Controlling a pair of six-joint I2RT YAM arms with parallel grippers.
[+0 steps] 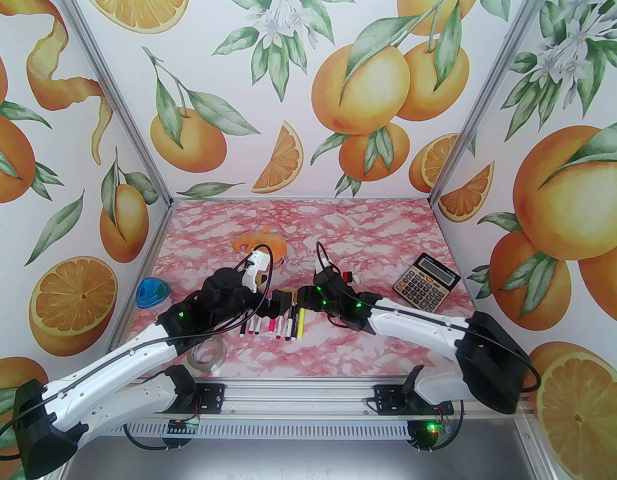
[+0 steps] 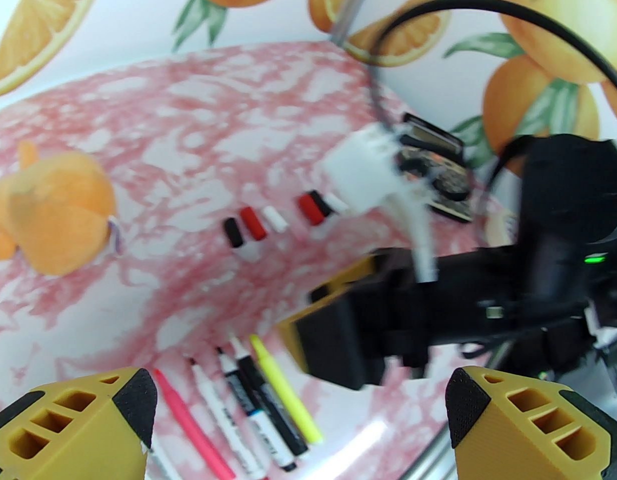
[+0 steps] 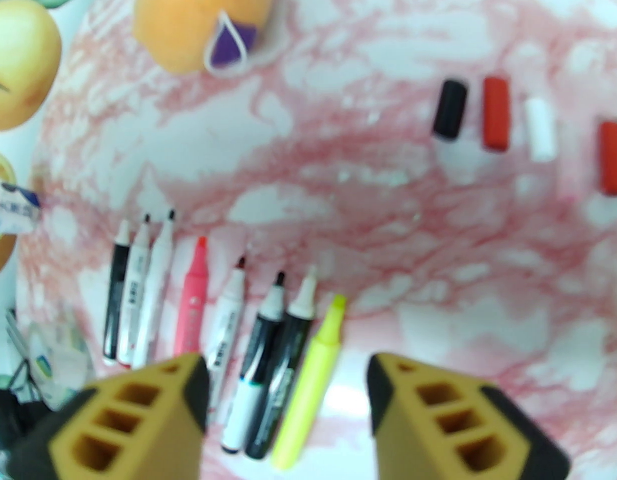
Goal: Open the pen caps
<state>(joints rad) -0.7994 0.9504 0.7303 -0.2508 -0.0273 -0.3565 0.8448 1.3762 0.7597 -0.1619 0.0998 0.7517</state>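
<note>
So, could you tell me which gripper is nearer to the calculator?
Right. The right gripper sits left of the calculator, by the pens mid-table; the left gripper is even farther left, beyond the right one.

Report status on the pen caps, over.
Left gripper, right gripper open, empty. Pens in a row, tips bare; caps loose beyond them. Orange toy apart.

orange-fruit printed walls (image 1: 298, 13) enclose a pink marbled tabletop (image 1: 378, 228), aluminium posts (image 1: 109, 83) at the corners.

Bare table (image 3: 368, 228) between pens (image 3: 228, 308) and pen caps (image 3: 496, 113), orange plush (image 3: 188, 18) beyond, calculator (image 1: 426, 282) far right
</note>
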